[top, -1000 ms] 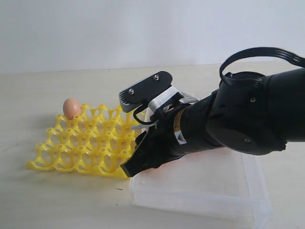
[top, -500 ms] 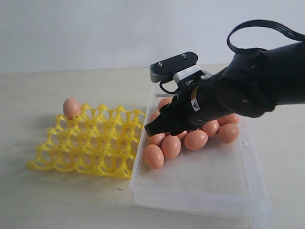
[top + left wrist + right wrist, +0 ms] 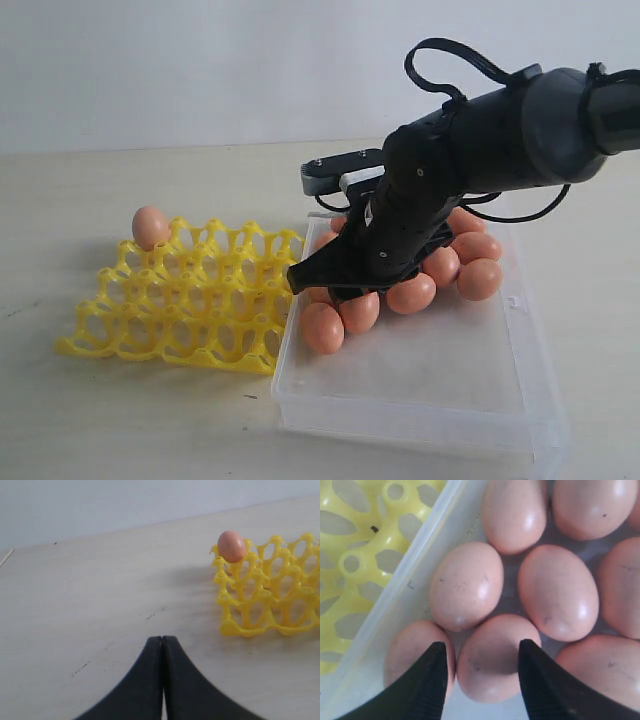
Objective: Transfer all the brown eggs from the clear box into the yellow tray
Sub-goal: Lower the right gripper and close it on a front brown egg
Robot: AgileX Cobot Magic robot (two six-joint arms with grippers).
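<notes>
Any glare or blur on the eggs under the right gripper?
Right wrist view: the brown eggs are sharp, with only small soft highlights; the right gripper, nearer the lens, is slightly soft. Exterior view: even light, faint shadows; the clear box barely stands out.

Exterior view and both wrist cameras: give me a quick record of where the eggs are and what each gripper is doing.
yellow tray: one placed egg in a corner cup, other visible cups empty
clear box: beside the tray, brown eggs clustered inside
right gripper: open, poised over an egg near the tray-side wall
left gripper: shut, empty, above the table
</notes>
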